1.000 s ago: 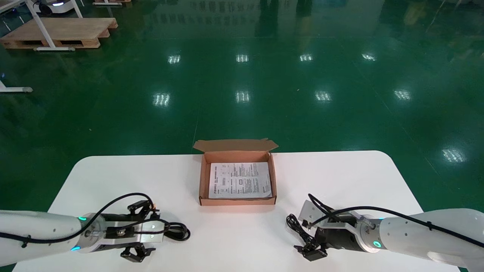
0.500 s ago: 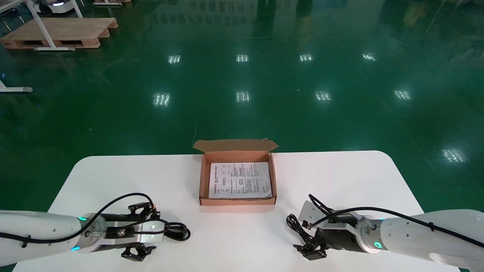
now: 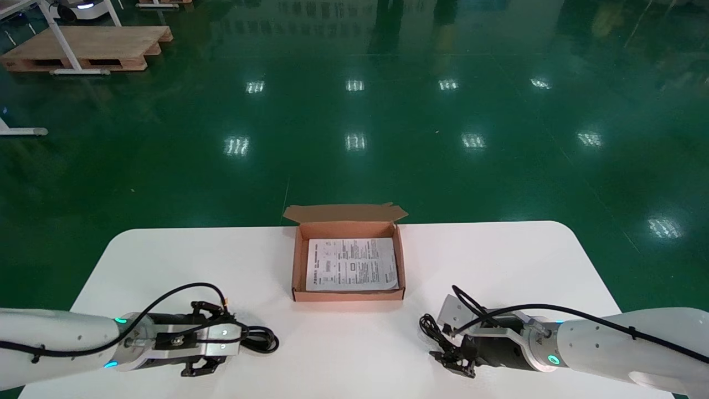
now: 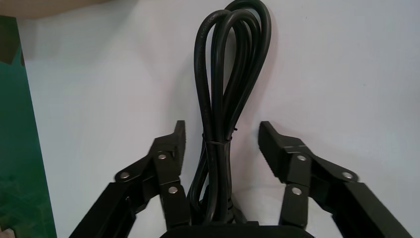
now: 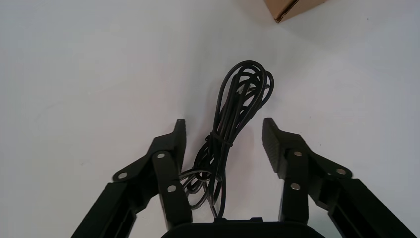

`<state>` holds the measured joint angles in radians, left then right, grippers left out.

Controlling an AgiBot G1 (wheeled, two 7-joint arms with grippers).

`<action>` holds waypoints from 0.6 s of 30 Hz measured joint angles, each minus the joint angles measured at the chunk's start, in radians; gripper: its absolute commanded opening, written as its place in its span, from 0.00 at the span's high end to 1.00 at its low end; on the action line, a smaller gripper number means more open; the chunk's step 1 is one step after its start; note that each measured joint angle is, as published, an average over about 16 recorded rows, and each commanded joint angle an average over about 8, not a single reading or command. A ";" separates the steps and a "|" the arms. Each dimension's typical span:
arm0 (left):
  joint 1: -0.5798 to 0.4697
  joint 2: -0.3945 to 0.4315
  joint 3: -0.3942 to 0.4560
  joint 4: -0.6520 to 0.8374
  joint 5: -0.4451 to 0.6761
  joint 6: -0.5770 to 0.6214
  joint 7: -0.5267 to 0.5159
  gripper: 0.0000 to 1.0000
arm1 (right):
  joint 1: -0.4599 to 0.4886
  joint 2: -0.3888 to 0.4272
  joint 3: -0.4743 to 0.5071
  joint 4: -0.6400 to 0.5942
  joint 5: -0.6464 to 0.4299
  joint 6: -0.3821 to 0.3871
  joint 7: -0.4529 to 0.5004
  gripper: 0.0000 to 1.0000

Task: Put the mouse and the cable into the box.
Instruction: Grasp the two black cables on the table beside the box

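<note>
A thick black cable (image 3: 261, 338) (image 4: 233, 64), coiled and tied, lies on the white table (image 3: 498, 260) at the front left. My left gripper (image 3: 221, 339) (image 4: 221, 130) straddles its tied part, open, with gaps on both sides. A thinner black cord bundle (image 3: 435, 331) (image 5: 245, 89) lies at the front right. My right gripper (image 3: 451, 344) (image 5: 224, 126) is open around it without touching it. The open cardboard box (image 3: 299, 260) stands in the middle. No mouse shows in any view.
A printed leaflet (image 3: 352, 265) lies flat in the box, whose lid flap (image 3: 344, 212) stands open at the far side. A corner of the box (image 5: 292, 7) shows in the right wrist view. Green floor lies beyond the table's far edge.
Both grippers' fingers have drawn closer together around their bundles. The arms, the cables and the box have stayed in place.
</note>
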<state>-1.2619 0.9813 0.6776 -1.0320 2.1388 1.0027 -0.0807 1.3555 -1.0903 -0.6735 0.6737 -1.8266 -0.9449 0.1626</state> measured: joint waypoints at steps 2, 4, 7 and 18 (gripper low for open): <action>0.000 0.000 0.000 0.000 0.000 0.000 0.000 1.00 | 0.000 0.000 0.000 0.000 0.000 0.000 0.000 1.00; 0.000 0.000 0.000 0.000 0.000 0.000 0.000 1.00 | 0.000 0.000 0.000 0.001 0.000 0.000 0.000 1.00; 0.000 0.000 0.000 0.000 0.000 0.000 0.000 1.00 | 0.000 0.000 0.000 0.001 0.000 0.000 0.000 1.00; 0.000 0.000 0.000 0.000 0.000 0.000 0.000 1.00 | -0.001 0.001 0.000 0.002 0.001 -0.001 0.000 1.00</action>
<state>-1.2618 0.9812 0.6778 -1.0319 2.1392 1.0025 -0.0806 1.3544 -1.0893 -0.6732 0.6754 -1.8255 -0.9459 0.1626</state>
